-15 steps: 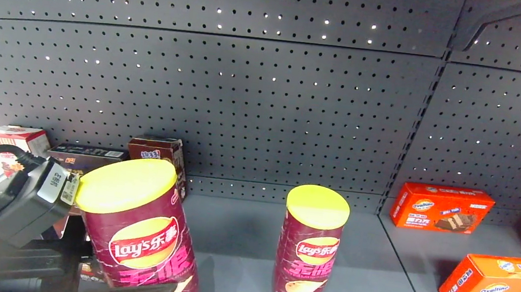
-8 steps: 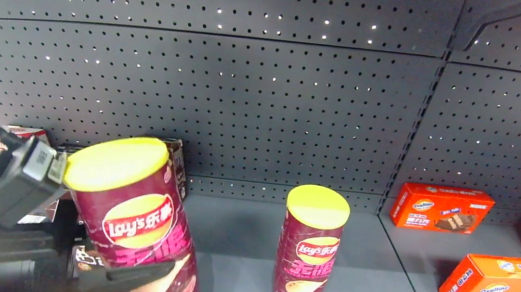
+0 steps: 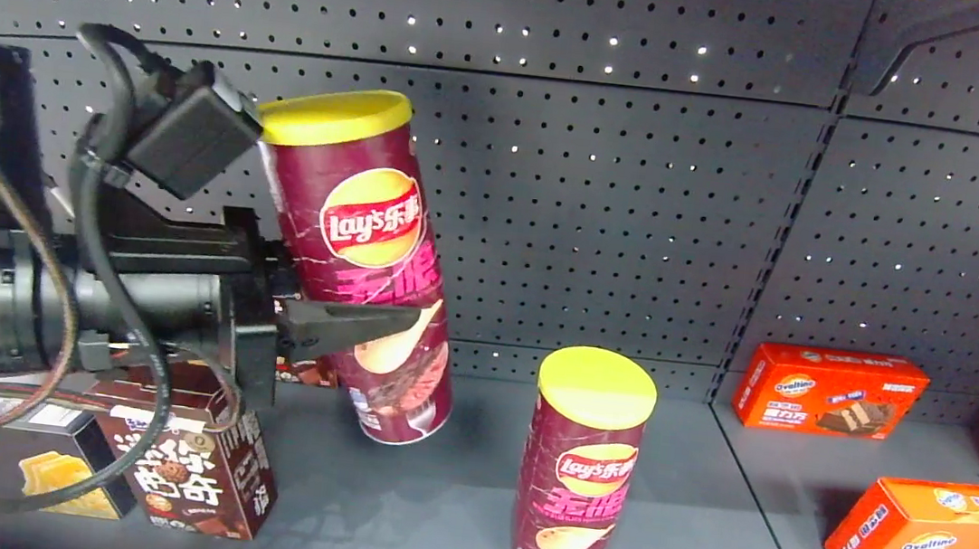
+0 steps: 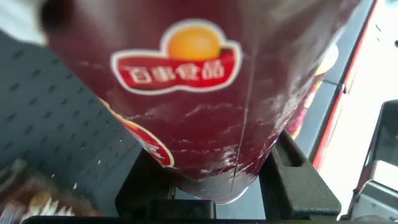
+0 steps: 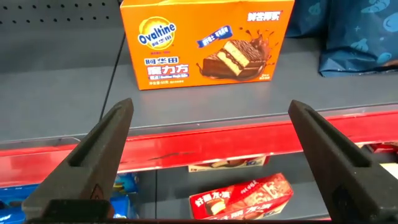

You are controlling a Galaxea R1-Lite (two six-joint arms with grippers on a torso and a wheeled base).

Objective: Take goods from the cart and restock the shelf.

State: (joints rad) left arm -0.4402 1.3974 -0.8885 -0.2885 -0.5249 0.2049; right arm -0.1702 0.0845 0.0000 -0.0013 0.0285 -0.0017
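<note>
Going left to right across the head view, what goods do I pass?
Black box, brown chocolate box, held chip can, standing chip can, rear orange box, front orange box.

Left pincer holds chip can above shelf.

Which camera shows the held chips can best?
Head view: whole chips can, lid to base, tilted in the left gripper. Left wrist view crops to its lower body; right wrist view faces an orange box.
</note>
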